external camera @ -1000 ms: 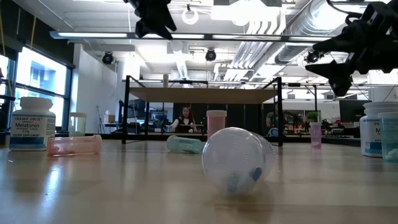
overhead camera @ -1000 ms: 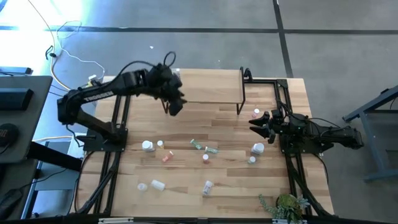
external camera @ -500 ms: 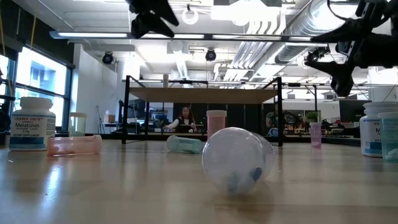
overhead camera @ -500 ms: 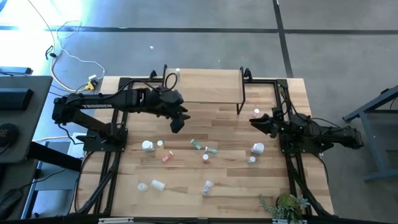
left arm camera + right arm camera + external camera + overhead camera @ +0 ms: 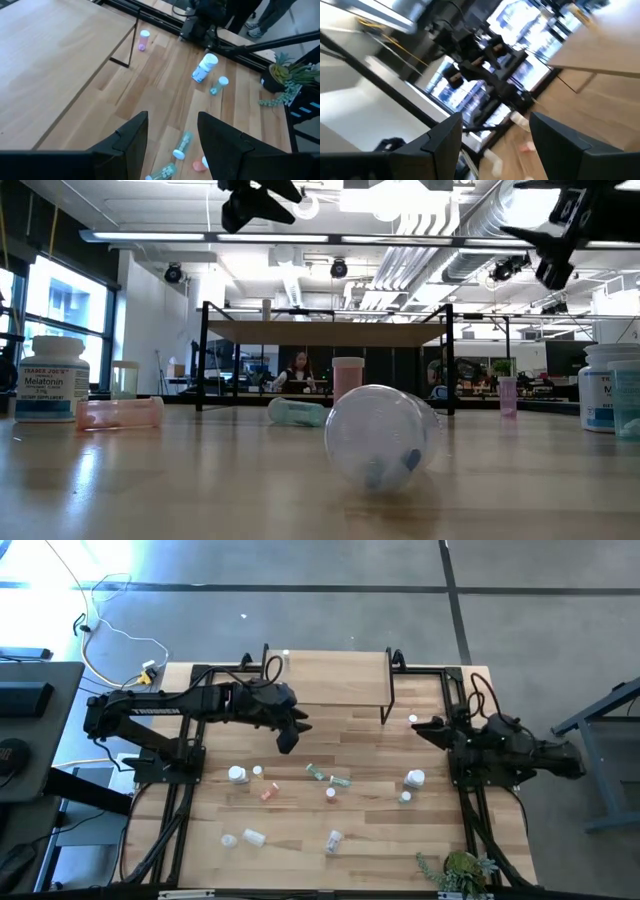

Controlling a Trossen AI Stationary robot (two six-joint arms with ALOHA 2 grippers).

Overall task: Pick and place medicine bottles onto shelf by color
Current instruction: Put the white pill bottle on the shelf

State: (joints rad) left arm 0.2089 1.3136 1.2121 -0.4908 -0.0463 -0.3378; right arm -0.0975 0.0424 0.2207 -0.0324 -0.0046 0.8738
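Left gripper (image 5: 290,736) open, empty, hanging just in front of the shelf (image 5: 335,680). Green bottles (image 5: 316,772) lie flat on the table just beyond it, nearer left than right. Right gripper (image 5: 420,725) open, empty, by the pink bottle (image 5: 412,721).

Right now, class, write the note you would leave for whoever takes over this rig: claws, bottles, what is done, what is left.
Left claw: open, empty, above the table just in front of the shelf.
Right claw: open, empty, raised near the pink bottle by the shelf's right legs.
Done: one small bottle stands at the shelf's left end.
Left: the other bottles, among them a white bottle, remain scattered on the table.
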